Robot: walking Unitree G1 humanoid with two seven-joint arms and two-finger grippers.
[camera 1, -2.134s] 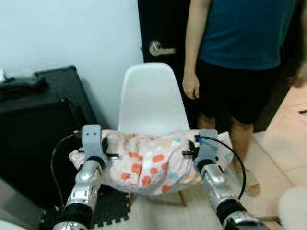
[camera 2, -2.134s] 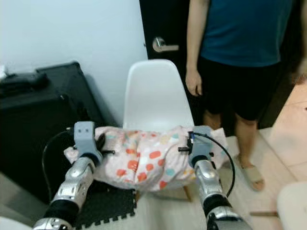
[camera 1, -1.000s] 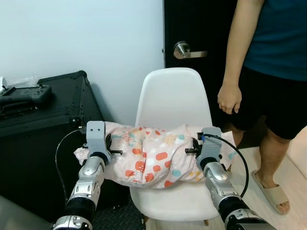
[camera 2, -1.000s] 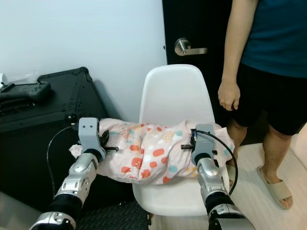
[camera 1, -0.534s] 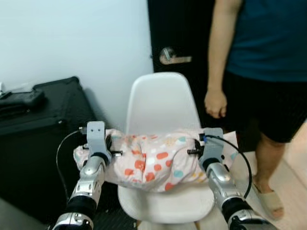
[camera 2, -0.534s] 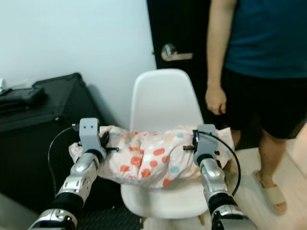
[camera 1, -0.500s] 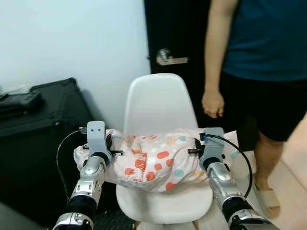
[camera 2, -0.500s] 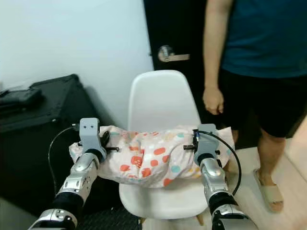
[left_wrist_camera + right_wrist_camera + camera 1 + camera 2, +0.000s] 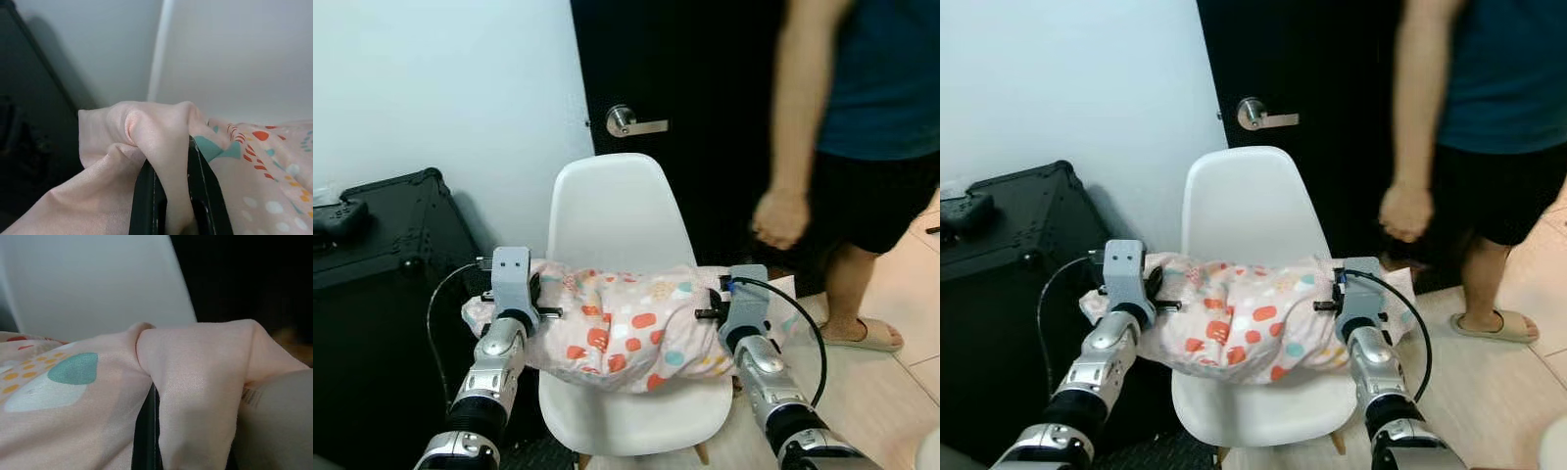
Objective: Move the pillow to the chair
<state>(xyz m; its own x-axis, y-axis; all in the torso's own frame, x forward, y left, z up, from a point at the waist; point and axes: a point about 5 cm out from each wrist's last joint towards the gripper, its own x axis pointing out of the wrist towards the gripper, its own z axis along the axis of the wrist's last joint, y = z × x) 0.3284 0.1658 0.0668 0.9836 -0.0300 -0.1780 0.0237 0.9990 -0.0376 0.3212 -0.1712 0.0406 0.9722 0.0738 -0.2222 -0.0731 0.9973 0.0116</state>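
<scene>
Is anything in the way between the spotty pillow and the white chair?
Nothing visible. The pillow hangs over the white chair's seat, pinched at its ends by the left gripper and right gripper. The person stands off to the right.

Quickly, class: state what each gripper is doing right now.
Left gripper: shut on the pillow.
Right gripper: shut on the pillow.

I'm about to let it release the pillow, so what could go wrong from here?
The pillow hangs over the chair seat, pinched at each end by the left gripper and right gripper. It is wider than the seat, so a one-sided release might tip it off. A person stands close on the right, and the hand could get bumped.
</scene>
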